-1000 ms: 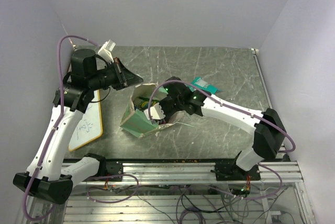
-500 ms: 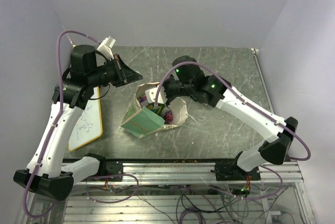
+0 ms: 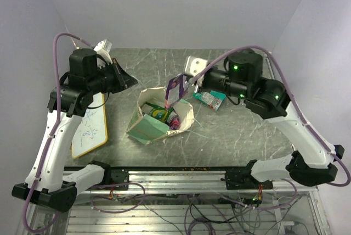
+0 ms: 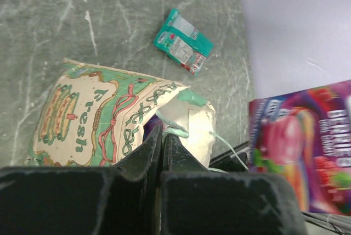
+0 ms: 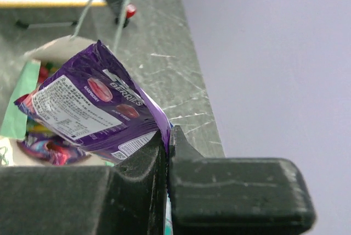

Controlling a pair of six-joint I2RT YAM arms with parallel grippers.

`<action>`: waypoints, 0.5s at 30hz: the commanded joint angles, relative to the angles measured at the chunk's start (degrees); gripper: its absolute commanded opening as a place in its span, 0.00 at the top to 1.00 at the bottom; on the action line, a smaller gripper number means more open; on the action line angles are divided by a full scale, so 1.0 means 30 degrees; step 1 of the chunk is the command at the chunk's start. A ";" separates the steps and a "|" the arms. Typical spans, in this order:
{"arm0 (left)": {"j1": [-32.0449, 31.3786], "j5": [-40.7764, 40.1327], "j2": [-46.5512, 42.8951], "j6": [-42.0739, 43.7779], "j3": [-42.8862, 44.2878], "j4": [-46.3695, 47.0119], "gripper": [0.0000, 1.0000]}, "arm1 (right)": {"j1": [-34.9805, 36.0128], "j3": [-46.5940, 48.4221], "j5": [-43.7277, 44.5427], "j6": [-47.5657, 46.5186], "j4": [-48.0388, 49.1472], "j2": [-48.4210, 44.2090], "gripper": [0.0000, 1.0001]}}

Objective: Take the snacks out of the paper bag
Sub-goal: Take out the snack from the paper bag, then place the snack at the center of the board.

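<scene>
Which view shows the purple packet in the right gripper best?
Right wrist: the purple packet is large, label readable, pinched by the right gripper. Top external shows it small, above the paper bag; left wrist crops it at the right edge.

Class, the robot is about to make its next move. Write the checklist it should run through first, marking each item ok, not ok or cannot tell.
1. Right tool shut on the purple packet: ok.
2. Purple packet lifted out of the bag: ok, it appears to hang above the opening.
3. Left tool shut on the handle, steadying the bag: ok.
4. Bare table right of the bag for setting down: ok.
5. Teal packet out, lying on the table: ok.
6. Bag emptied: not ok, snacks are inside.
</scene>
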 commanded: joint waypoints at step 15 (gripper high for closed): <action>0.0271 -0.4938 0.0061 0.1809 0.3525 -0.2643 0.93 | -0.5942 0.0458 1.3630 1.7461 0.2774 0.3735 1.00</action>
